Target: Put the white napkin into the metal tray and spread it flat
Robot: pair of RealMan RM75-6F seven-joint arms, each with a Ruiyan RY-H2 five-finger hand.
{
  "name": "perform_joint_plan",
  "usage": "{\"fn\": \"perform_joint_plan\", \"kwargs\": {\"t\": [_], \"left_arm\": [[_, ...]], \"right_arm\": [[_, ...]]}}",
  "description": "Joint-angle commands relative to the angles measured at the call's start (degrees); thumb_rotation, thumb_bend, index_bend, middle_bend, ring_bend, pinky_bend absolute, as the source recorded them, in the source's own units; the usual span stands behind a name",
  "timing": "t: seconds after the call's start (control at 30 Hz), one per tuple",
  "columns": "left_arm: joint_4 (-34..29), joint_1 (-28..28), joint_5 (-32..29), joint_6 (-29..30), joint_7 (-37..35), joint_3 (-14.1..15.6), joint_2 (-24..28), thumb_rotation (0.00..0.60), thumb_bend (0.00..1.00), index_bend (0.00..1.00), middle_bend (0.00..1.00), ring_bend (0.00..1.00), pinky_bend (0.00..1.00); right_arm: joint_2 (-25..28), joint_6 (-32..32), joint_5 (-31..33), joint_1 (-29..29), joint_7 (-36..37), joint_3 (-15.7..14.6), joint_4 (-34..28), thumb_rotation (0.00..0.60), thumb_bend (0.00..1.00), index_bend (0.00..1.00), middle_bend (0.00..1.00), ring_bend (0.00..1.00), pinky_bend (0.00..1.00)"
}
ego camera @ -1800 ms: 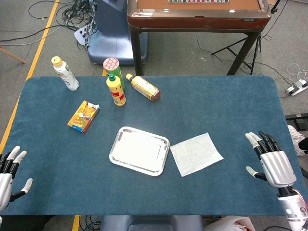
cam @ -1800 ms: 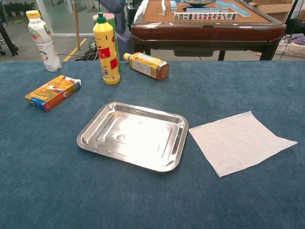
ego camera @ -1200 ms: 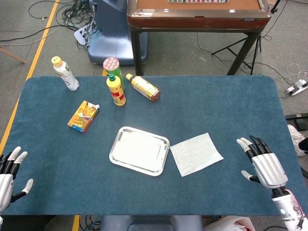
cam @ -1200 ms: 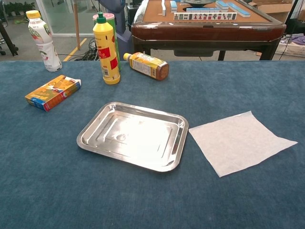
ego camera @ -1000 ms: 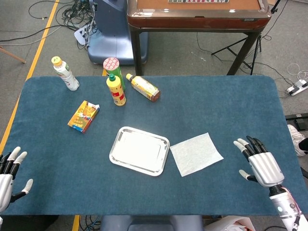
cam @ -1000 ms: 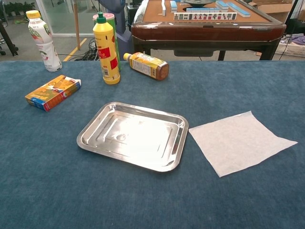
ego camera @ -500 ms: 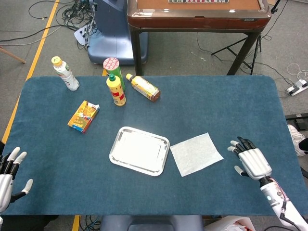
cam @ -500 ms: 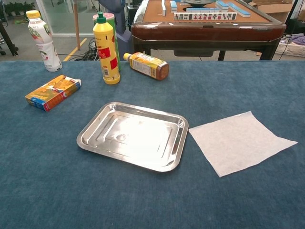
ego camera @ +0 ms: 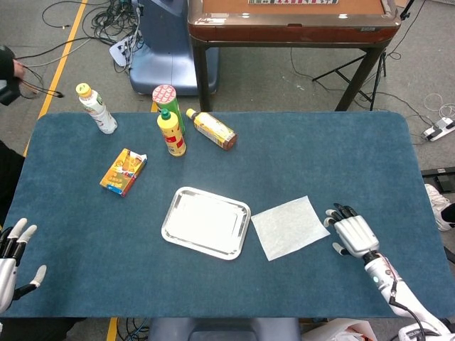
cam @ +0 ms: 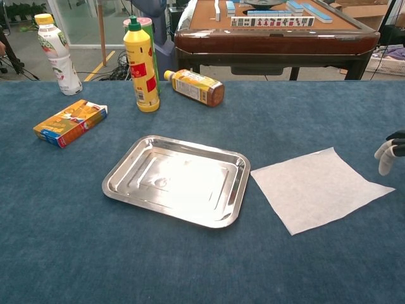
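Observation:
The white napkin (ego camera: 289, 226) (cam: 320, 188) lies flat on the blue table, just right of the metal tray (ego camera: 206, 222) (cam: 178, 179), which holds nothing. My right hand (ego camera: 353, 233) hovers with fingers spread just right of the napkin's right corner, holding nothing; only its fingertips (cam: 387, 156) show at the right edge of the chest view. My left hand (ego camera: 13, 256) stays at the table's near left corner, fingers apart and holding nothing, far from the tray.
At the back left stand a white bottle (ego camera: 96, 109), a yellow bottle (ego camera: 171, 133) and a green can (ego camera: 166, 99). A brown bottle (ego camera: 211, 128) lies on its side. An orange box (ego camera: 124, 171) lies left of the tray. A brown mahjong table (ego camera: 293, 21) stands beyond.
My right hand has moved down and slightly left from the table's right edge to just beside the napkin's right corner, now showing in the chest view. The left hand has stayed put.

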Motion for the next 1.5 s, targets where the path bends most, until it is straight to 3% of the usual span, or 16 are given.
{"fn": "perform_joint_plan", "kwargs": {"t": [0.03, 0.77, 1.1, 1.3, 1.5], "left_arm": [[0.1, 0.1, 0.0, 0.1, -0.1, 0.0, 0.0, 0.6, 0.29, 0.11, 0.03, 0.01, 0.0], [0.2, 0.6, 0.1, 0.7, -0.6, 0.0, 0.3, 0.6, 0.29, 0.11, 0.03, 0.01, 0.0], [0.3, 0.5, 0.1, 0.4, -0.5, -0.1, 0.1, 0.6, 0.29, 0.11, 0.03, 0.01, 0.0], [0.2, 0.6, 0.0, 0.6, -0.4, -0.1, 0.3, 0.6, 0.29, 0.11, 0.03, 0.01, 0.0], [0.1, 0.6, 0.2, 0.6, -0.4, -0.1, 0.6, 0.6, 0.29, 0.11, 0.03, 0.01, 0.0]], "right_arm": [[-1.7, -1.0, 0.5, 1.0, 0.4, 0.2, 1.7, 0.6, 0.28, 0.38, 0.21, 0.07, 0.16], [-6.7, -2.6, 1.0, 4.1, 1.2, -0.2, 7.0, 0.6, 0.33, 0.55, 0.29, 0.12, 0.18], [-6.5, -2.0, 0.7, 4.6, 1.3, -0.6, 7.0, 0.6, 0.48, 0.59, 0.31, 0.14, 0.18], [-4.6, 1.2, -0.4, 4.5, 2.9, 0.3, 4.2, 0.6, 0.54, 0.62, 0.34, 0.16, 0.18], [0.5, 3.7, 1.6, 4.6, 5.2, 3.6, -4.2, 0.6, 0.55, 0.64, 0.35, 0.18, 0.18]]}}
